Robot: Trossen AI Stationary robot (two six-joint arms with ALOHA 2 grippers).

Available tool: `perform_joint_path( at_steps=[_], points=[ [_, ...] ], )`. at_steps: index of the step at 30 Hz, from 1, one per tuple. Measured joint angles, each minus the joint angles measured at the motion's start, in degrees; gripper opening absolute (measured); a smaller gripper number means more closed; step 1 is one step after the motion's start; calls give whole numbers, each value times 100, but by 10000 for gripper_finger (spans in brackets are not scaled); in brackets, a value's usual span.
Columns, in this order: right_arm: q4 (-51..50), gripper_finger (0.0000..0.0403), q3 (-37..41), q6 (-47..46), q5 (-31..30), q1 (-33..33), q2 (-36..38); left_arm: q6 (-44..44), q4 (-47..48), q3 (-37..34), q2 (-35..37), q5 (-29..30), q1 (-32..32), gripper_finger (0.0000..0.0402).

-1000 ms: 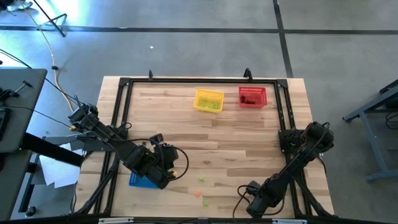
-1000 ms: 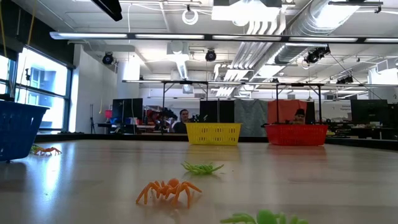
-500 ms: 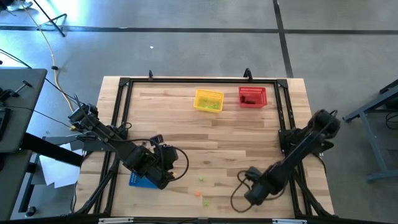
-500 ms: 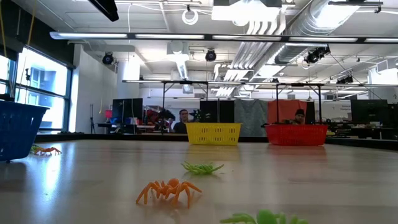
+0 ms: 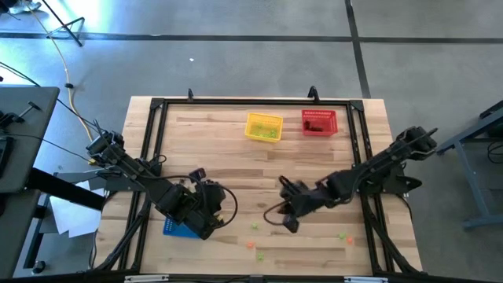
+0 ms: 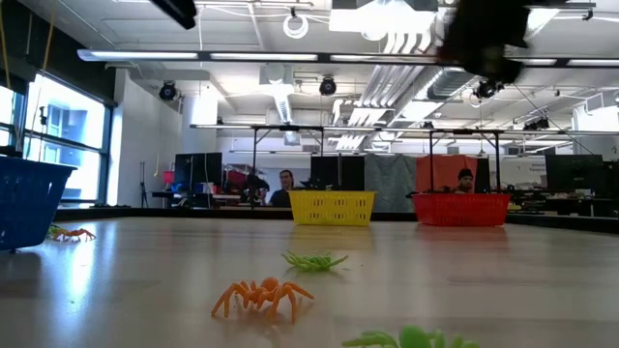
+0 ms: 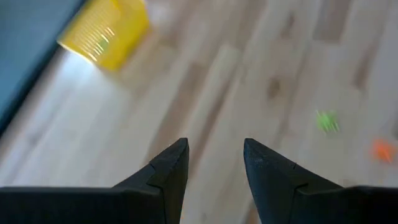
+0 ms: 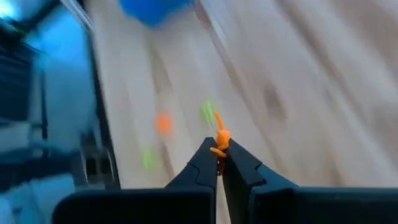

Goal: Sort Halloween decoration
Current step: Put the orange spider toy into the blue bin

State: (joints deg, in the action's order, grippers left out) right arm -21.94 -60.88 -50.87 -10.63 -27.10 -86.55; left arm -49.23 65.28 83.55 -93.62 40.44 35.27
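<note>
The Halloween decorations are tiny spider-like trinkets. An orange one (image 6: pixel 261 295) and two green ones (image 6: pixel 312 259) (image 6: pixel 411 338) lie on the wood near the front edge. Another orange one (image 6: pixel 73 233) lies beside the blue basket (image 6: pixel 24 203). My right gripper (image 8: pixel 219 163) hangs above the table's middle (image 5: pixel 284 218), shut on an orange trinket (image 8: pixel 219 138). My left gripper (image 7: pixel 214 155) stands open above the blue basket's far side (image 5: pixel 211 206), with nothing between its fingers. My right gripper pinches the orange trinket between its two fingertips (image 8: pixel 208 157), by the trinket's lower end (image 8: pixel 217 151). The rest of the trinket sticks out past the tips. It is lifted clear of the table, and the fingers slant downward.
The yellow basket (image 5: pixel 263 126) and the red basket (image 5: pixel 318 122) stand side by side near the far edge. A black frame (image 5: pixel 153 141) runs round the tabletop. One more green trinket (image 5: pixel 342 235) lies at the front right. Bare wood lies between the arms and the far baskets.
My right gripper has risen from the table's near right corner and swung toward the middle and the left, turning as it went. The left arm has kept still, and the trinkets on the table have stayed where they were.
</note>
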Motion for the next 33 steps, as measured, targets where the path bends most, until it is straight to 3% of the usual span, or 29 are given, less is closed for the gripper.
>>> perform_joint_path(
  at_steps=[7, 17, 24, 33],
  points=[
    [1919, 0, -7, 1899, -1092, 126, -4, 310, -617, 0, 0, 1565, 0, 142],
    [2717, 0, -9, 2951, -2247, 38, -4, 1076, -1863, 0, 0, 2745, 0, 142],
    [2823, 0, -9, 3278, -2939, 41, -4, 1645, -2810, -133, -2, 2917, -2, 142],
    [3034, 0, -11, 3665, -2988, 43, -4, 2132, -3424, -131, -35, 2874, -92, 142]
  ],
)
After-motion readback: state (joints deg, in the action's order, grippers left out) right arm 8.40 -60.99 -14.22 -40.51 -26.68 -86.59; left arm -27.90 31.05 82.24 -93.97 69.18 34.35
